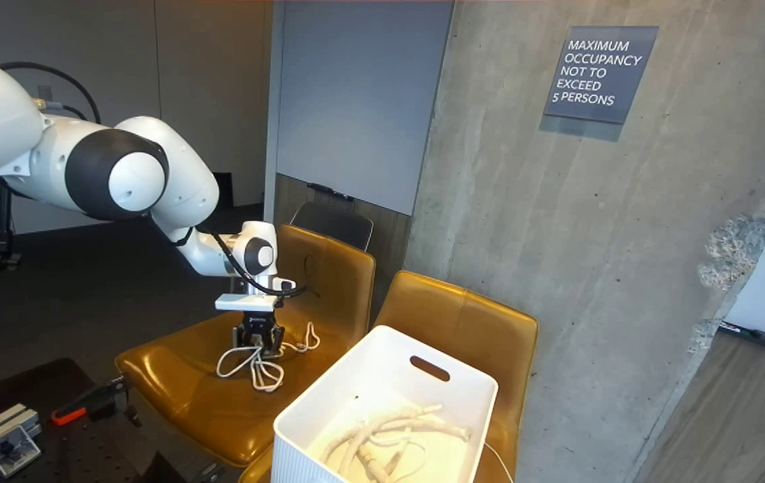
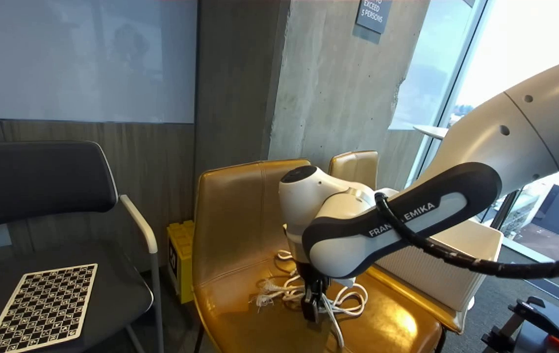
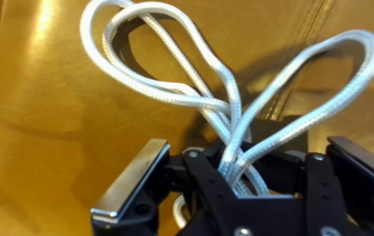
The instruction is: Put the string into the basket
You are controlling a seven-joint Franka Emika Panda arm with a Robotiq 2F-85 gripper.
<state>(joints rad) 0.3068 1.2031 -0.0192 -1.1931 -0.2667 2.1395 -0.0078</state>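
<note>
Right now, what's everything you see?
leather chairs: two, tan, side by side
string: count unclear, white, on one chair
basket: one, white, on other chair
rope-like pieces: several, beige, inside basket
armchair: one, black, near leather chairs
checkered board: one, black and white, on armchair
box: one, yellow, by wall
sign: one, grey, on concrete
whiteboards: at least two, pale, on walls
clamp: one, black and orange, foreground
window: one, clear, beyond basket
robot arm: one, white and black, above string
jaws: one pair, black, at string, open or shut unclear

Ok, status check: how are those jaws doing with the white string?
Jaws astride the white string; can't tell if gripping. String over a brown chair, not yet in the white basket. Likely hurdle: the basket's height.
</note>
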